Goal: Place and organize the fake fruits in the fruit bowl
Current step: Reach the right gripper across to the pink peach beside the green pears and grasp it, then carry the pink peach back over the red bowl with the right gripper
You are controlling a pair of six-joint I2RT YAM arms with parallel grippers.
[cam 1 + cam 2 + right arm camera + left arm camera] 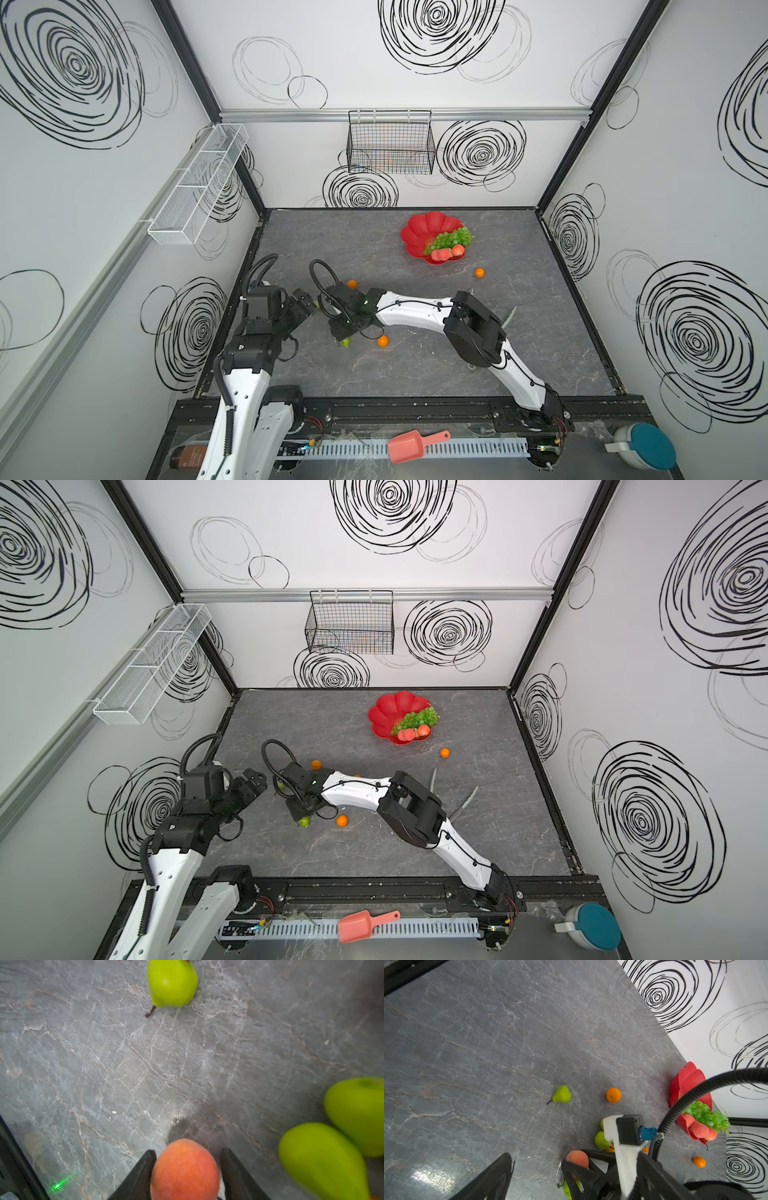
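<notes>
We are watching the right gripper [189,1151] straddling a peach [185,1169] on the table [187,1064]; whether it is clamping, we cannot tell. The fruit bowl [415,228] is sitting well apart, holding grapes [451,237].

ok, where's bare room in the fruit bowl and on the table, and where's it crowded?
Free: far-left half of the fruit bowl, beyond the grapes and peaches; also the tabletop between bowl and left wall. Crowded: around the right gripper, ringed by pears and oranges.
</notes>
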